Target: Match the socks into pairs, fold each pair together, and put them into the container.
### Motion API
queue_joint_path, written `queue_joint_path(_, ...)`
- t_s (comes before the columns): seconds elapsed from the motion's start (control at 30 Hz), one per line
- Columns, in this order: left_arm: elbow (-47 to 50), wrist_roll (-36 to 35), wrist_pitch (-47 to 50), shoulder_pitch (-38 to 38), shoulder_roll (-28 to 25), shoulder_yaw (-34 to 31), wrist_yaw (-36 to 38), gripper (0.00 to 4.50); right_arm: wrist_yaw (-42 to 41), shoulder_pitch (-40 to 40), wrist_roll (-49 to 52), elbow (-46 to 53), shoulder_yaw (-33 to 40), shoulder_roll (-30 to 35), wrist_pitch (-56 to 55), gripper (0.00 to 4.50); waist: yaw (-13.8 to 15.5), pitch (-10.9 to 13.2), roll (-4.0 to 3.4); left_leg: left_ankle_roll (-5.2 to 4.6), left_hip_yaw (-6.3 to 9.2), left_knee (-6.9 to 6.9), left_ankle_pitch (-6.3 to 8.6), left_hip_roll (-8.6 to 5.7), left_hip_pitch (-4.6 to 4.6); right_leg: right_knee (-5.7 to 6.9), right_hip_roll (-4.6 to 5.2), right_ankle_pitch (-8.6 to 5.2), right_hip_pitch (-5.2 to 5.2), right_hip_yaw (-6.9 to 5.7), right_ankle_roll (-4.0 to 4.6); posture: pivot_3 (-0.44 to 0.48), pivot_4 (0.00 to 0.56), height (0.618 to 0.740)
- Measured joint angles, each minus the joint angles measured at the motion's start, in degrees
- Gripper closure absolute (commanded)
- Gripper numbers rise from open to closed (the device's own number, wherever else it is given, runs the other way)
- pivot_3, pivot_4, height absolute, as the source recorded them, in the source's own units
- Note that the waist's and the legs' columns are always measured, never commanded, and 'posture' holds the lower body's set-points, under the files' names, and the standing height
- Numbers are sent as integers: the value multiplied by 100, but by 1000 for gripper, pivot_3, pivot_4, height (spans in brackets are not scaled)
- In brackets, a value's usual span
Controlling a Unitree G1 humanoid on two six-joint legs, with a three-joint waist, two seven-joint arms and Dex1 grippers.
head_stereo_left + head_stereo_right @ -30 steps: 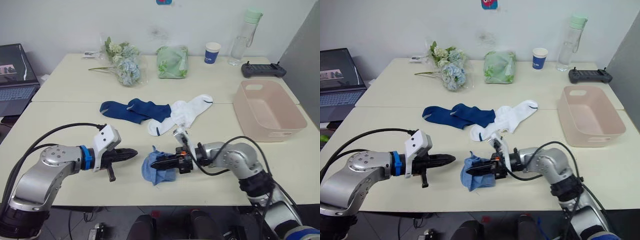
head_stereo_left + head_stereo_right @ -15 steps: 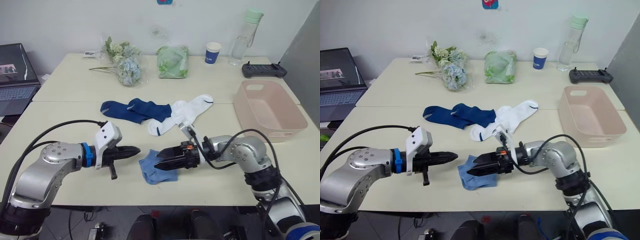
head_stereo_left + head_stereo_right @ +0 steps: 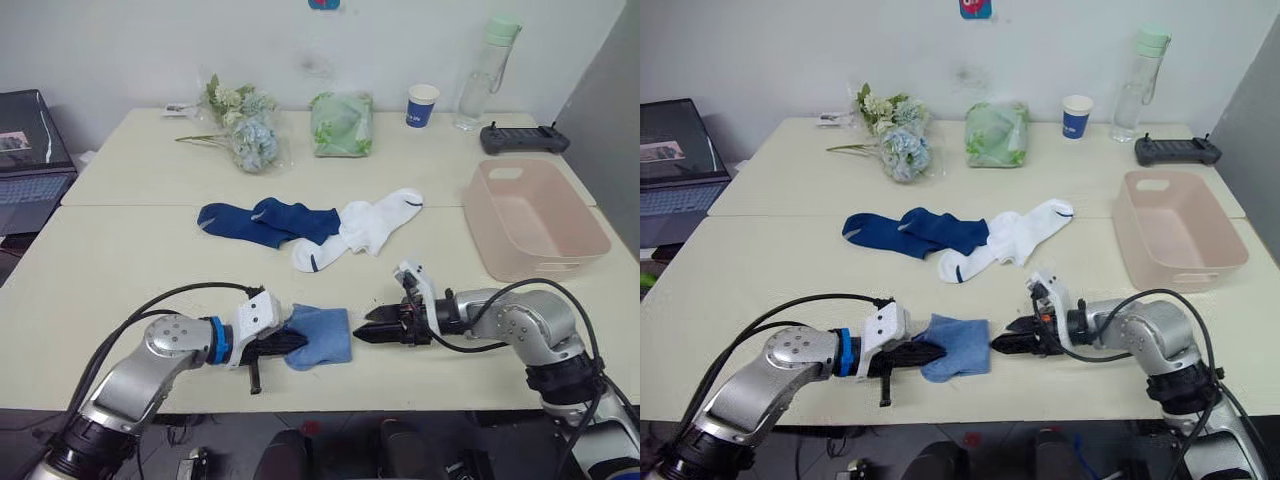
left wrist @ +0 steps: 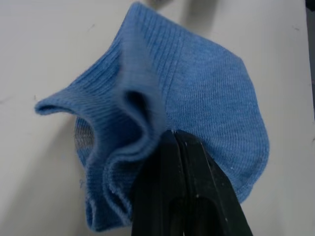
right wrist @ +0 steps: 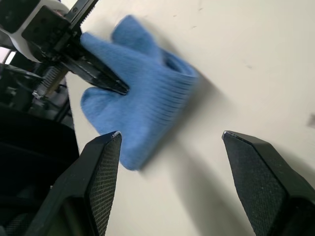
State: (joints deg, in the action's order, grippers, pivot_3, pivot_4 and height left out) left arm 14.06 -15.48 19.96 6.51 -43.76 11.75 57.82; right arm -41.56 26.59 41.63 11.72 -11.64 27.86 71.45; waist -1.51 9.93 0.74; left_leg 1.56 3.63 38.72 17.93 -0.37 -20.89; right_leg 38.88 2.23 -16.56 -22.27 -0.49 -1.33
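The left gripper (image 3: 283, 343) was pinched shut on the cuff of the light blue socks (image 3: 318, 336), low in the frame's centre. The right gripper (image 3: 372, 338) lay just beside them with its jaws spread wide, holding nothing. To do the fold well, the left grip should stay firm on both layers while the free edge is carried over evenly. The 2 navy socks (image 3: 262, 219) and 2 white socks (image 3: 365, 227) lay mid-frame on the cream table (image 3: 130, 260). The pink container (image 3: 531, 216) sat at right, well apart.
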Motion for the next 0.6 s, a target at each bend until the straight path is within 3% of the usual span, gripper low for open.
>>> queue_joint_path(0.17, -26, 22, -153, -109, 26, -47, -31, 4500, -23, 155, -10, -211, -123, -79, 155, 993, -1, -6, 2, -1, 1, 0, 0, 1, 6, 0, 0, 0, 4, -1, 0, 0, 150, 740)
queue_joint_path(0.4, 122, 9, -15, -186, 25, -130, -82, 4500, 164, 473, 152, -1118, 138, -1230, 773, 993, -26, -9, -2, -1, 1, -2, 0, 5, 9, 7, -6, 0, 2, 0, 0, 0, 150, 740)
queue_joint_path(0.6, 207, -77, 234, -208, 23, -233, -92, 4500, 300, 696, 90, -1707, 204, -1778, 730, 993, -34, -8, -4, 0, 2, -2, 0, 7, 8, 8, -8, 0, -1, -1, 0, 0, 150, 740)
